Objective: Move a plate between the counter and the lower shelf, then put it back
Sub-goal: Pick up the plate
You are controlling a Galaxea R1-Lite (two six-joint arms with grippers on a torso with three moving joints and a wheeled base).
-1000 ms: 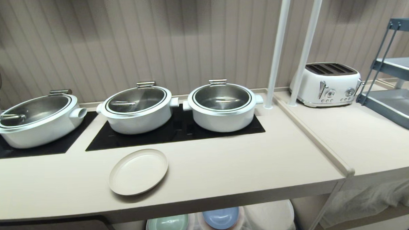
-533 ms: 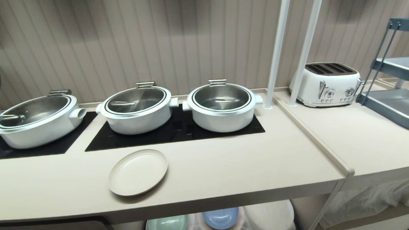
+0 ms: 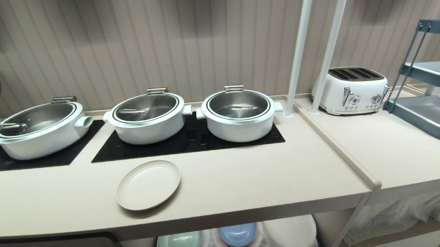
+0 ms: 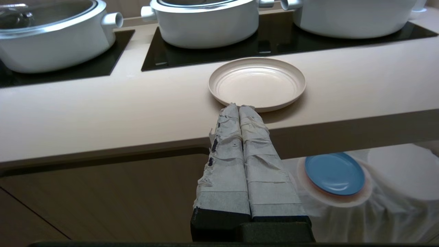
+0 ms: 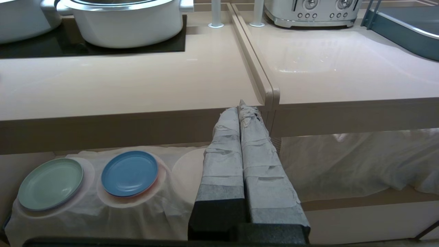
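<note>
We are seeing the plate (image 3: 148, 185) lying on the worktop (image 3: 244, 181), near its front edge, before the glass panel (image 3: 187, 141) that is carrying two pots (image 3: 238, 113). A third pot (image 3: 37, 128) is standing further left. The toaster (image 3: 350, 90) is sitting on the adjoining section at the right. Two other plates (image 5: 129, 173) are lying on the lower shelf (image 5: 103, 206) underneath.

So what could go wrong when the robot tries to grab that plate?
The plate lies flat near the counter's front edge, so a clumsy nudge might push it off. The left tool is shut and must open before it can grip the low rim. Pots stand close behind.
</note>
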